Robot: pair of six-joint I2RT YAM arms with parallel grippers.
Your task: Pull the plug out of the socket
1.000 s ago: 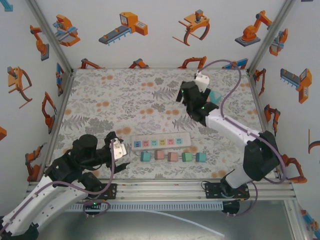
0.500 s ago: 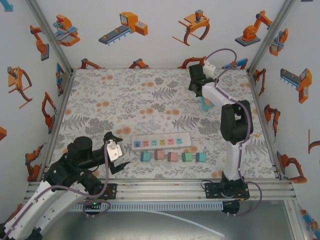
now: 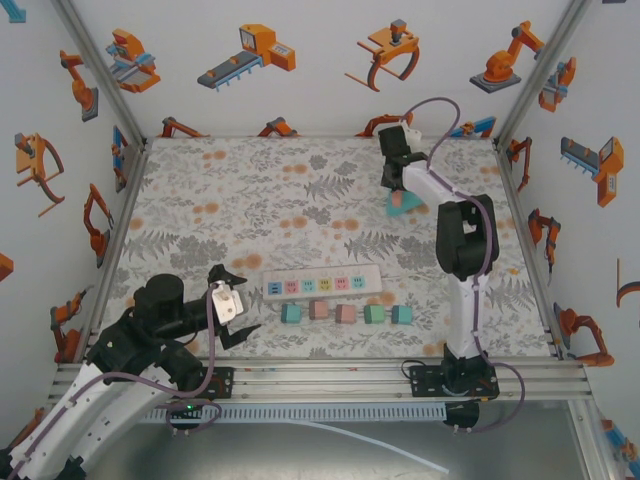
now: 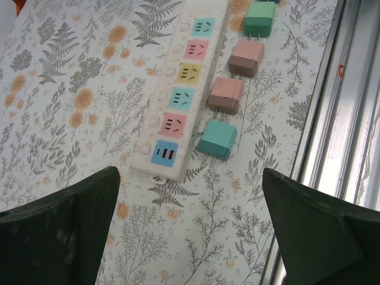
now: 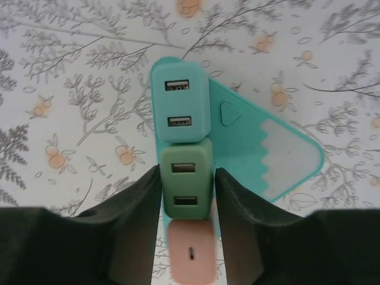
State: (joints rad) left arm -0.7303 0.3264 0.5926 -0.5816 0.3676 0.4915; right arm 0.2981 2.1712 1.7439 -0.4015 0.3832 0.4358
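Three plugs sit in a line along one edge of the teal, wedge-shaped socket block (image 5: 267,148), which lies flat on the far right part of the tabletop (image 3: 250,190): a teal plug (image 5: 179,104), a green plug (image 5: 187,185) and a pink plug (image 5: 191,252), packed end to end. The right gripper (image 5: 187,178) has its two fingers pressed against the opposite long sides of the green plug, the middle one, so it looks clamped on that plug alone; taking it by the free sides is the only hold its neighbours leave open. Judging by this, the grasp is made and the pull away from the block is what remains (the block itself is not pinned by anything, so it may lift along with the plug). In the top view the right arm reaches far from its base at the near right, elbow raised high, forearm running out to the far side and the wrist turned down onto the block. The left arm sits folded low at the near left, its left gripper (image 4: 190,196) spread wide and holding nothing, aimed over the end of a white power strip (image 4: 181,89) with loose plugs (image 4: 217,139) lying just beside it.
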